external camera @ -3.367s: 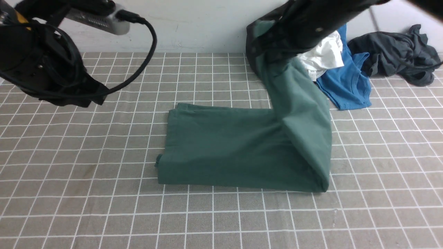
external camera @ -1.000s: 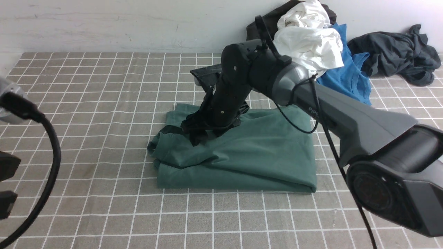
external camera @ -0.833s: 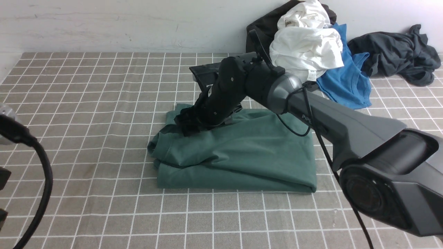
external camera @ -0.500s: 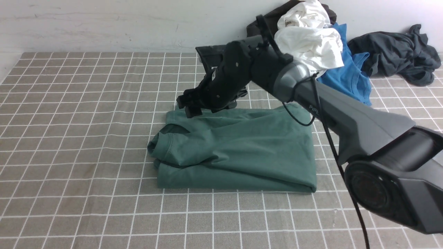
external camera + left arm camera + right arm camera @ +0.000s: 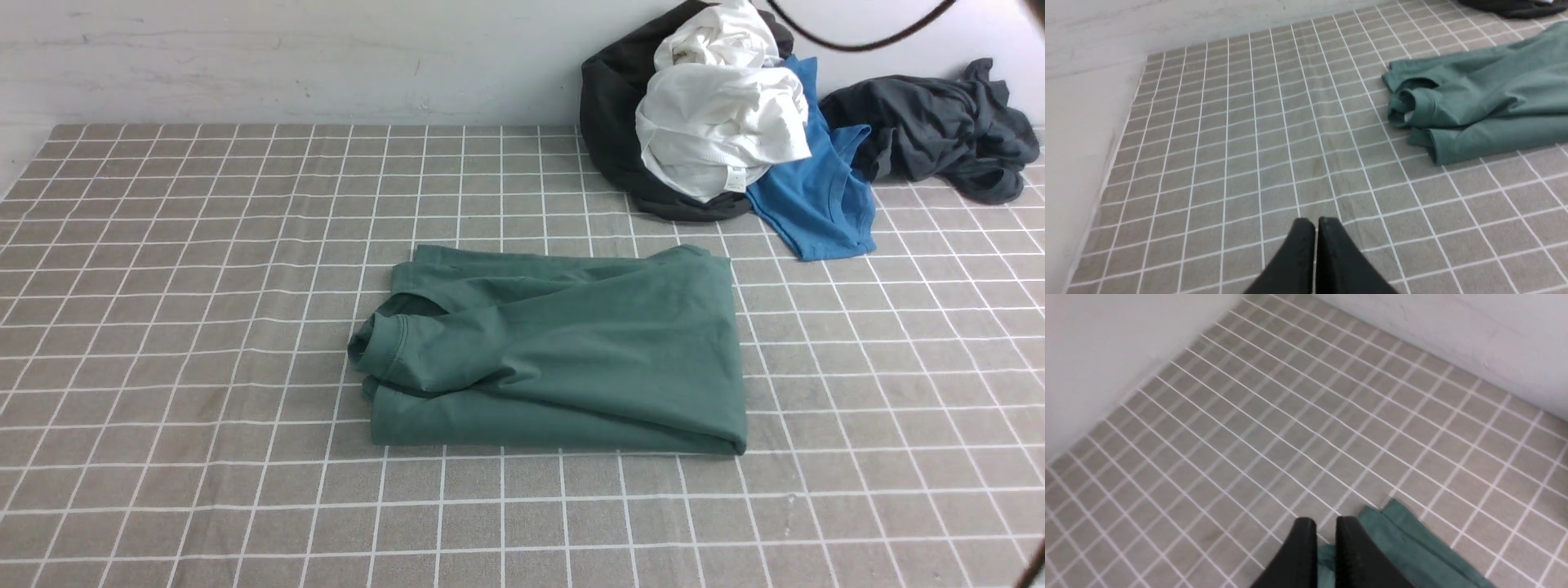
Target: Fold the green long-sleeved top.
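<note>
Left end effector: fingertips pressed together, clenched on nothing, suspended above bare checked cloth on the bench, well apart from the green long-sleeved top. Right end effector: fingers nearly together with a narrow gap between them, nothing visibly grasped, raised above one corner of the garment. Only a bit of the right arm, with its cable, appears in the front view. The green long-sleeved top lies folded into a flat, roughly rectangular stack near the bench centre, with the collar bunched at its left edge. A clothes pile of white, blue and dark garments sits by the back wall, right of the top.
</note>
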